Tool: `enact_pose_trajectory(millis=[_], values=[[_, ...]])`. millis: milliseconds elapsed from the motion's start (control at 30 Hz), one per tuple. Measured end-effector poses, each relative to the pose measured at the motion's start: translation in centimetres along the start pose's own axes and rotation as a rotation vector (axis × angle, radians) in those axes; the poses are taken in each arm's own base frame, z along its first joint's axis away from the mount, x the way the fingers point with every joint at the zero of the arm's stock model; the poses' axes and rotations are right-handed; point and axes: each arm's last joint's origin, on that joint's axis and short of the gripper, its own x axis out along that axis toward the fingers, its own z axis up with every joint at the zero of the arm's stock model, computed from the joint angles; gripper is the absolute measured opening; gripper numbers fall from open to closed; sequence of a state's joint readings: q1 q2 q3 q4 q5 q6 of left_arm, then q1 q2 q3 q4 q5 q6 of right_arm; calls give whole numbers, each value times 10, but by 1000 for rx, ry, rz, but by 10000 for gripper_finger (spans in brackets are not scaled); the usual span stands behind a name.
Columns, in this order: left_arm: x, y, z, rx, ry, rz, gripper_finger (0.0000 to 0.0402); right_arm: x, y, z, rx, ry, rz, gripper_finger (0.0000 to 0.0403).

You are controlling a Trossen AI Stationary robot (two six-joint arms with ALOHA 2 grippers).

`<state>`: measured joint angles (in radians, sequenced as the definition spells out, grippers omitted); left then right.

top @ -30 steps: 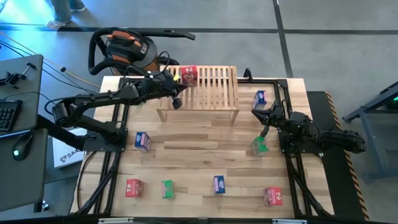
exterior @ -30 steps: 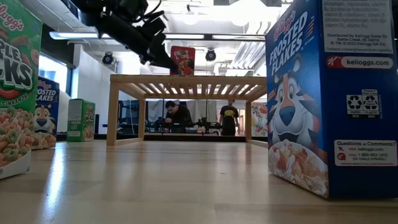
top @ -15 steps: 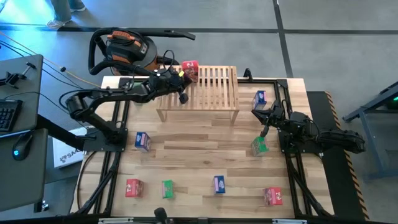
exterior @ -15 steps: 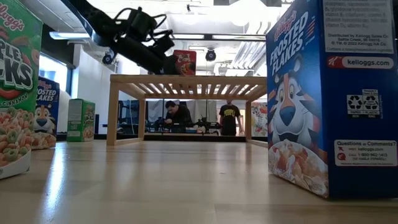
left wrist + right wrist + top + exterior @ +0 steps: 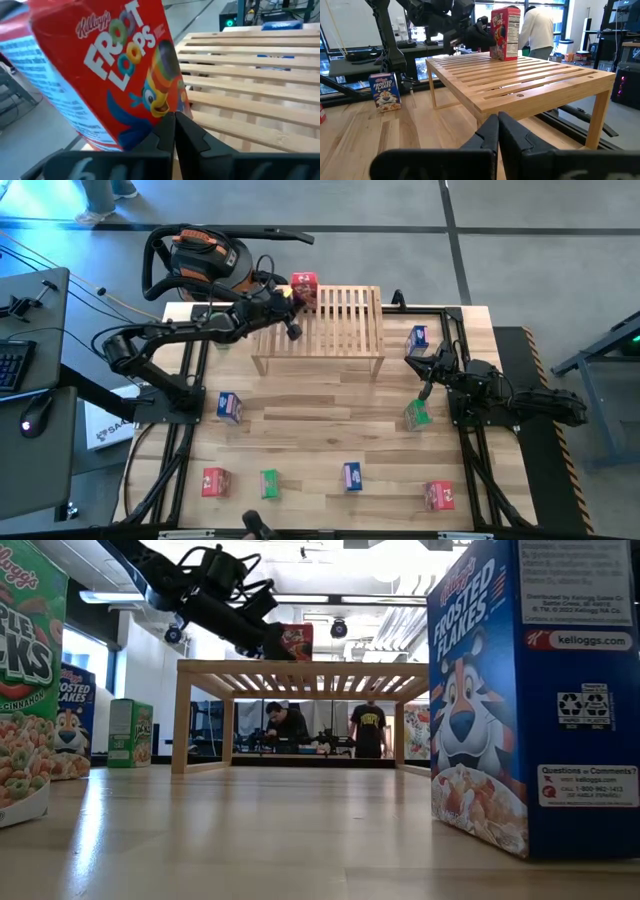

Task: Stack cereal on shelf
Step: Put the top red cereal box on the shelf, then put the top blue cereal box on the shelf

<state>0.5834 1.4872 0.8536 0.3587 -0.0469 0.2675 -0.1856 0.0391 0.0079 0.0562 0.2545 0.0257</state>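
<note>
A red Froot Loops cereal box stands upright by its base on the far-left corner of the slatted wooden shelf. In the low view the box shows on top of the shelf. My left gripper is shut, right against this box on its left-near side. My right gripper is shut and hovers right of the shelf, between a blue box and a green box, touching neither. My left gripper meets the red box with its shut fingertips at the lower part of the printed front face. It comes nearly level, slanting from the table's left-near side. The box stays upright with its base on the slats.
More cereal boxes stand on the table: blue, red, green, blue, red. A big blue box and a green one flank the low view. People stand in the room beyond.
My left gripper has moved toward the table's far edge along the shelf's left end. The red box has slid ahead of it over the slats toward the shelf's far-left corner, staying upright. My right arm has kept still.
</note>
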Motion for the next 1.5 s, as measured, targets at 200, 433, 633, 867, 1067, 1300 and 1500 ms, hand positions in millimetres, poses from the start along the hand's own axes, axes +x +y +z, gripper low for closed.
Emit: enact_pose_trajectory(millis=[200, 433, 633, 867, 1067, 1300, 1500], values=[[0, 5, -3, -6, 16, 2, 1, 0, 0, 0, -3, 0, 0, 0], [0, 7, -5, -11, 28, 5, 1, 0, 0, 0, 0, 0, 0, 0], [0, 1, -5, -42, 38, -42, 0, 0, 0, 0, 0, 0, 0, 0], [-3, -4, 0, -79, 15, -97, 0, 0, 1, 7, 120, -71, 27, 0], [-19, -7, 10, -103, -94, -223, 0, -1, 0, 17, 150, -173, 26, 0], [-50, -9, 5, -138, -227, -232, 0, -6, -5, 38, 257, -155, -147, 2], [-74, -13, -2, -156, -268, -241, 0, -10, -11, 61, 203, 65, -398, 61]])
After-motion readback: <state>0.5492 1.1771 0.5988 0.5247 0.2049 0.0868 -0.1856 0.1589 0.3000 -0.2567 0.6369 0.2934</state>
